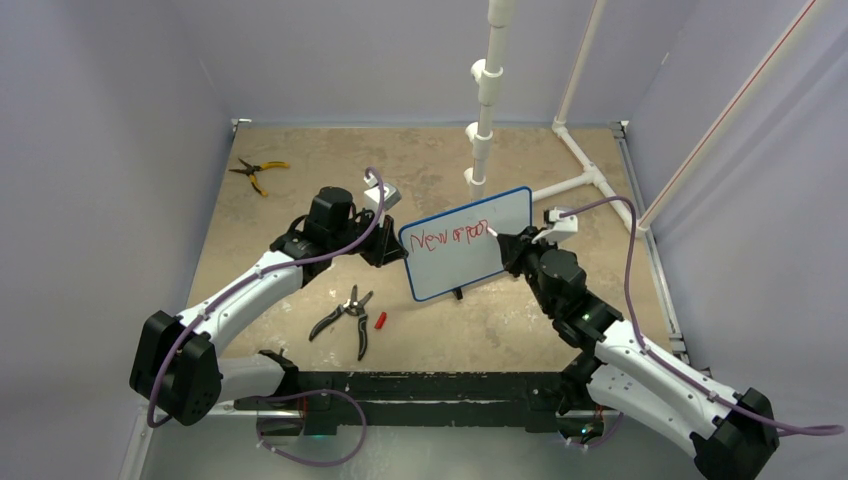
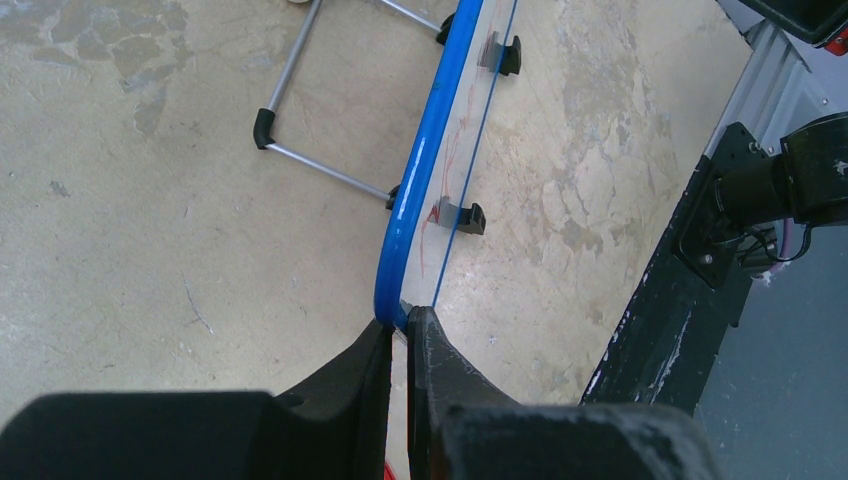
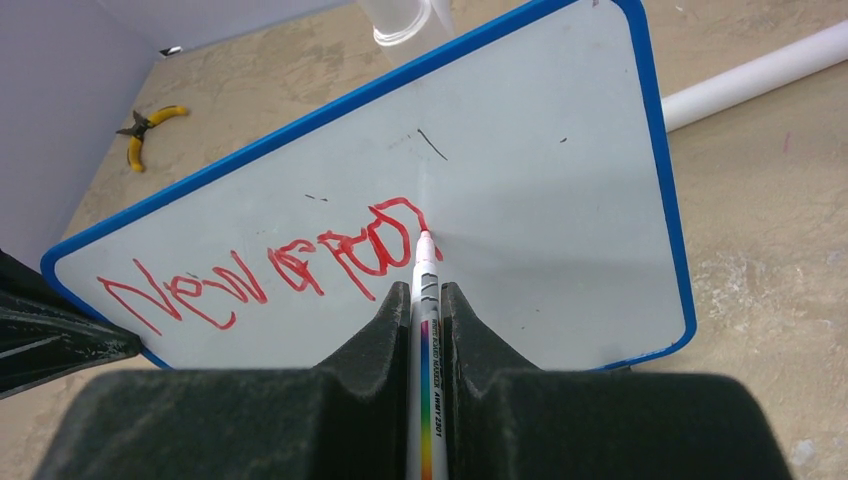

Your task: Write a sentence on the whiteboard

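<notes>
Unevenly scrawled, the red sentence [image 3: 300, 272] slants across the blue-framed whiteboard [image 3: 540, 190].

1. Left arm [image 1: 250, 290], rising from 7 o'clock in the top view: white shells between black joint housings.
2. Right arm [image 1: 650, 372], from 5 o'clock: the same white and black, with a small green light [image 1: 587, 318] glowing on it.
3. A purple cable [image 1: 345, 250] runs along the left arm; a second cable [image 1: 628, 255] arcs over the right.
4. A white camera box [image 1: 381, 194] sits on each wrist.
5. Left claw [image 2: 400, 322] and right claw [image 3: 415, 295]: matte black fingers, tapering to blunt tips.
</notes>
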`<move>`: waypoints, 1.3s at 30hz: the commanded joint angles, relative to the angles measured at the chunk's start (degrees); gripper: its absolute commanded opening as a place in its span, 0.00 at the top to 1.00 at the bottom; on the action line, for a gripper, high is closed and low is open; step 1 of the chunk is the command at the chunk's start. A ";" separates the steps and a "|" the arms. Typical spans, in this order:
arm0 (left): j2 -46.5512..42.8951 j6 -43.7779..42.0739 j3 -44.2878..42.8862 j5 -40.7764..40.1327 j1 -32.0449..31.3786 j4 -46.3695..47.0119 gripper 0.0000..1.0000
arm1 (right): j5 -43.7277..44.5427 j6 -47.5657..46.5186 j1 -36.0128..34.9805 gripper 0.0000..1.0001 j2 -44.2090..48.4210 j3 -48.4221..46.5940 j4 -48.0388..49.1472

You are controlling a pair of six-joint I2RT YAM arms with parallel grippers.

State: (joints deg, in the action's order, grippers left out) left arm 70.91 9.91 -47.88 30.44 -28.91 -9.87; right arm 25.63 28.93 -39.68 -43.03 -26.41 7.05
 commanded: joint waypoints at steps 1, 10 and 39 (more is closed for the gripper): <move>-0.51 -0.07 0.33 0.84 -0.01 2.31 1.00 | 2.11 -0.98 0.38 1.00 -0.13 -2.46 3.41; -0.36 -0.06 0.28 0.84 0.01 2.22 1.00 | 4.15 -1.41 0.34 1.00 0.84 -2.24 3.94; -0.95 -0.05 0.33 -0.70 0.07 2.12 1.00 | 4.75 -1.67 0.37 1.00 4.68 -1.46 2.33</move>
State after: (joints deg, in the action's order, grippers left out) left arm 70.91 9.89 -47.88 30.33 -28.91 -9.87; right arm 30.20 28.34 -39.66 -41.06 -26.44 8.47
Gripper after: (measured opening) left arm 0.073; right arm 0.118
